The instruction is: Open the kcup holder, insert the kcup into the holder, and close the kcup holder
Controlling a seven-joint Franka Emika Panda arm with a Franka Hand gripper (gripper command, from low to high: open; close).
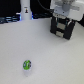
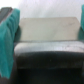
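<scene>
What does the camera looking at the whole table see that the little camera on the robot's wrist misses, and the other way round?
Only the exterior view shows the kcup, sitting alone on the white table with its green top, the white bottle-like object at the back, and the robot's gripper from outside, down at the kcup holder.

Only the wrist view shows a blurry close-up: a dark lower block with a pale panel above it, framed by teal fingers.

Both seem to share the holder, though the wrist picture is too blurred to be certain.

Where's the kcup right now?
In the exterior view, the kcup sits alone on the white table, near the bottom edge, left of centre, far from the gripper.
</scene>
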